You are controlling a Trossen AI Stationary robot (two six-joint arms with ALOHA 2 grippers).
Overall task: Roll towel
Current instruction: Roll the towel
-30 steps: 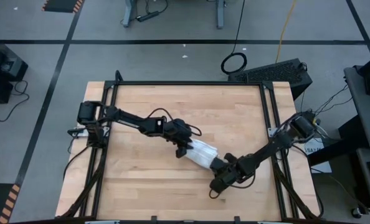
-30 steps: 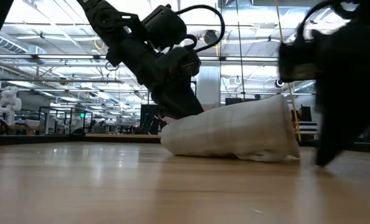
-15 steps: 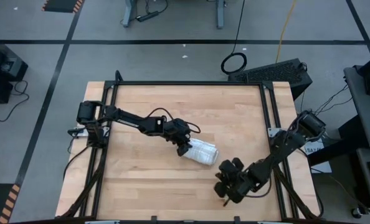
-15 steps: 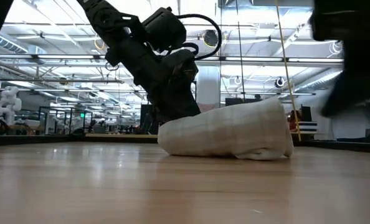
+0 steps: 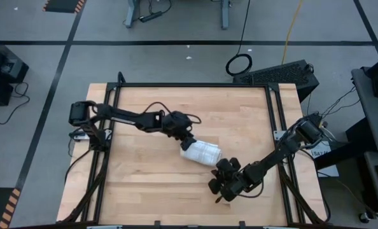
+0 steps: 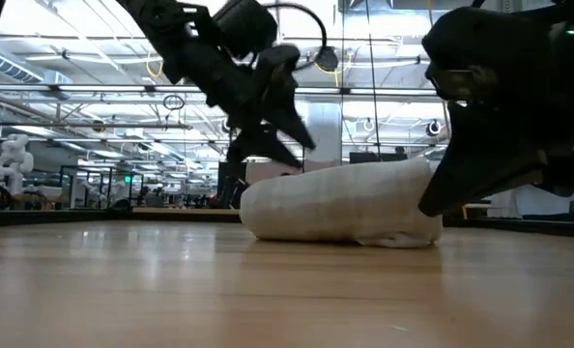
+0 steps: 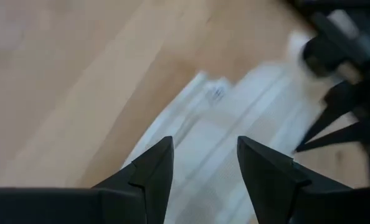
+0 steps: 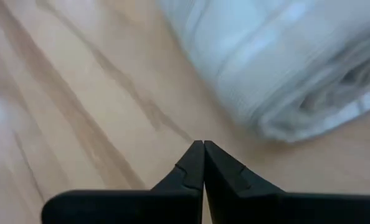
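**Rolled towel between two grippers**

High view: the towel (image 5: 202, 153) lies as a short white roll on the table (image 5: 144, 184), a little right of centre. The left gripper (image 5: 188, 144) sits at the roll's left end; the right gripper (image 5: 217, 185) is just beside its right end, nearer the front edge.

Low view: the towel (image 6: 340, 202) rests flat on the wood. The left gripper (image 6: 292, 145) hangs above its far-left part, clear of the cloth. The right arm fills the picture's right edge.

Left wrist view: the fingers (image 7: 151, 171) stand apart, nothing between them; the towel (image 7: 235, 143) lies beyond.

Right wrist view: the fingers (image 8: 194, 165) are pressed together, empty, over bare wood near the towel (image 8: 284, 56).
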